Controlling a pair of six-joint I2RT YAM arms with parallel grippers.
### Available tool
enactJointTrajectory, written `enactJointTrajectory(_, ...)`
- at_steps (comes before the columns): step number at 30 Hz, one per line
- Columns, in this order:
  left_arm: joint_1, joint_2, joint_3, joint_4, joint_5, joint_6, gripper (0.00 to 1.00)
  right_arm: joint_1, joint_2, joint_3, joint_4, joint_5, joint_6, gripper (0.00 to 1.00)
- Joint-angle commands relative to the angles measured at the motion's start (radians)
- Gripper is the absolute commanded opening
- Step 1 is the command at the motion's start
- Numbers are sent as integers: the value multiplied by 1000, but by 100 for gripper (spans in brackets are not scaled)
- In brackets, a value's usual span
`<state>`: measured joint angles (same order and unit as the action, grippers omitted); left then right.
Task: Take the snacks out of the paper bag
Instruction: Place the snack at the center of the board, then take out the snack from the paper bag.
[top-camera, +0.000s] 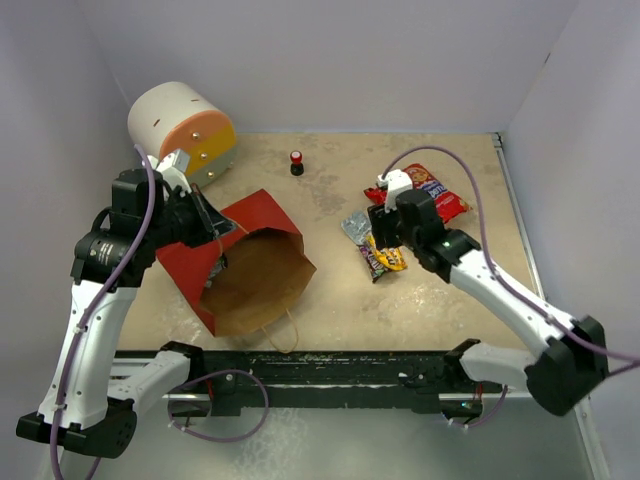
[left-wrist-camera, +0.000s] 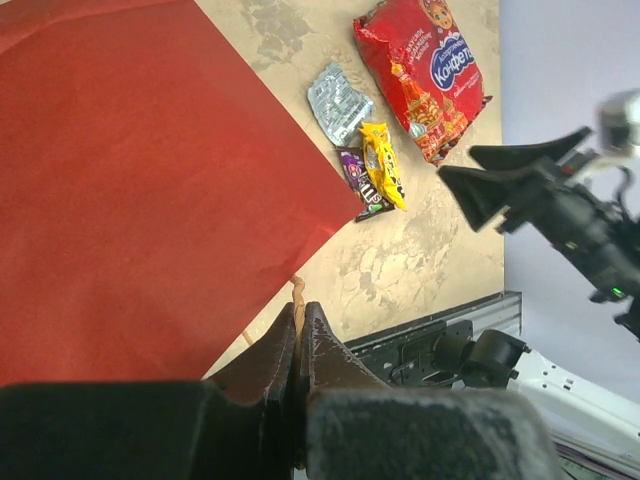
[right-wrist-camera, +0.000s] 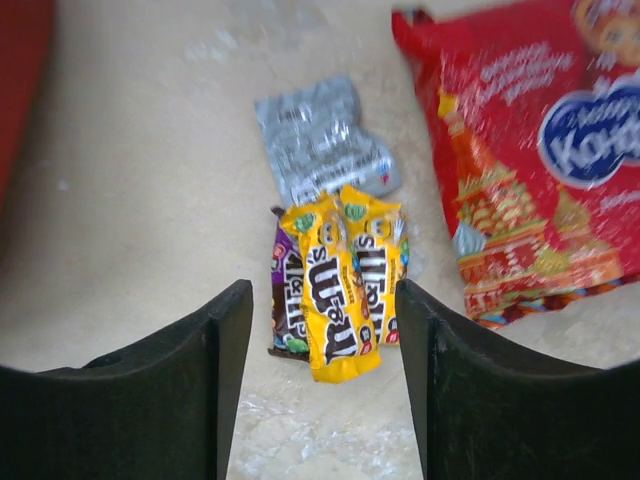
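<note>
R gripper jaws spread above snacks, on table right of bag. L gripper jaws pressed together by bag rim. R best lifts straight up, not nudging them.

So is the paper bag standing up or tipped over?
Tipped over: the paper bag lies on its side, brown inside showing.

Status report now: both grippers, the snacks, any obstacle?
Left gripper jaws shut on paper bag handle. Right gripper jaws open above yellow candy packets. Chip bag and packets lie on table, outside bag. Nothing blocks them.
</note>
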<state>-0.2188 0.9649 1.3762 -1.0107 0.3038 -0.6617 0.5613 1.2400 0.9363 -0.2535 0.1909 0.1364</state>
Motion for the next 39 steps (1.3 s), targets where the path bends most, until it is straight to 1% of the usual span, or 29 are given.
enactJointTrajectory(1,-2,-8,-6,35,17,8,0,-4,-160,-52,78,-116,-150,63)
enactJointTrajectory(3,-2,-7,-7,34,20,10,0,-3,-191,-86,96,-250,-189,64)
enactJointTrajectory(5,-2,-6,-5,29,20,13,0,4,-217,-117,121,-382,-172,65)
enactJointTrajectory(6,-2,-5,-4,23,18,14,0,20,-232,-135,145,-415,-152,66)
enactJointTrajectory(9,-2,-6,-6,4,7,19,0,101,-279,-185,246,-457,-114,67)
enactJointTrajectory(12,-2,-11,-14,-30,-14,31,0,229,-290,-209,334,-457,-147,68)
enactJointTrajectory(15,-2,-16,-19,-69,-40,43,0,340,-268,-214,407,-486,-245,68)
enactJointTrajectory(19,-2,-3,-2,-105,-27,24,0,460,-217,-231,532,-541,-472,69)
enactJointTrajectory(21,-2,4,2,-106,-14,5,0,491,-161,-234,614,-598,-594,69)
enactJointTrajectory(23,-2,14,9,-109,-2,-9,0,502,-68,-216,691,-669,-706,68)
enactJointTrajectory(27,-2,24,30,-121,12,-29,0,529,167,-99,797,-721,-855,66)
enactJointTrajectory(30,-2,17,41,-146,7,-33,0,549,338,-8,935,-688,-830,66)
enactJointTrajectory(32,-2,13,53,-162,0,-37,0,552,456,15,1129,-677,-739,67)
enactJointTrajectory(33,-2,12,58,-164,3,-39,0,558,504,32,1184,-666,-711,68)
enactJointTrajectory(35,-2,13,68,-163,13,-39,0,569,581,61,1233,-647,-704,68)
enactJointTrajectory(36,-2,15,73,-165,17,-36,0,574,612,104,1240,-643,-716,68)
enactJointTrajectory(39,-2,22,98,-177,20,-25,0,578,685,166,1195,-619,-777,69)
